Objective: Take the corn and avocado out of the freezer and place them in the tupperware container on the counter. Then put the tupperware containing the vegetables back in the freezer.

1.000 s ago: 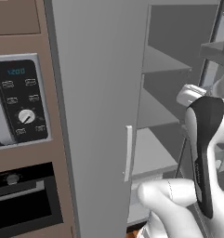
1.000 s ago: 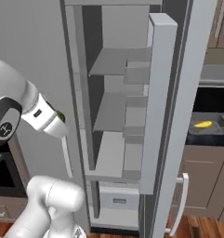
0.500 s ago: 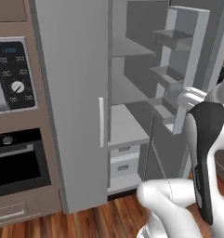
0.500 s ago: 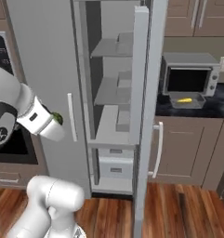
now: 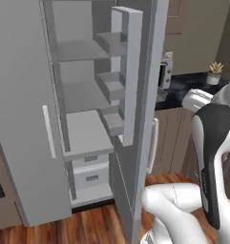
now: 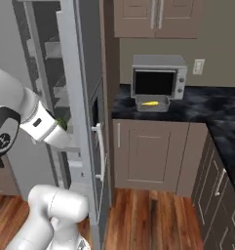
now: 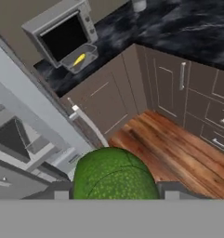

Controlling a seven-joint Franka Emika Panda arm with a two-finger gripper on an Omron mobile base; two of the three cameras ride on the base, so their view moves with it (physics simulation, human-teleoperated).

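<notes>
The dark green avocado (image 7: 114, 174) sits between my two fingertips, so my gripper (image 7: 114, 191) is shut on it. From the right base view a sliver of the avocado (image 6: 62, 123) shows at the gripper (image 6: 65, 129), next to the open freezer (image 6: 75, 97) door. The grey tupperware container (image 6: 152, 103) stands on the black counter (image 6: 206, 105) in front of the microwave, with the yellow corn (image 6: 149, 103) lying in it. The hand view also shows the tupperware container (image 7: 81, 58) and the corn (image 7: 79, 60) far ahead. The freezer (image 5: 83, 133) stands open with bare grey shelves.
A grey microwave (image 6: 158, 73) stands at the back of the counter. Brown cabinet doors (image 6: 153, 154) run below it, above a wooden floor (image 6: 153, 219). The open freezer door (image 5: 135, 95) juts out between the arm and the counter. A small plant (image 5: 214, 71) stands far right.
The whole picture has shifted: the base has turned right, the freezer slid to the left and the counter with the microwave came into view. The avocado stays in my gripper.
</notes>
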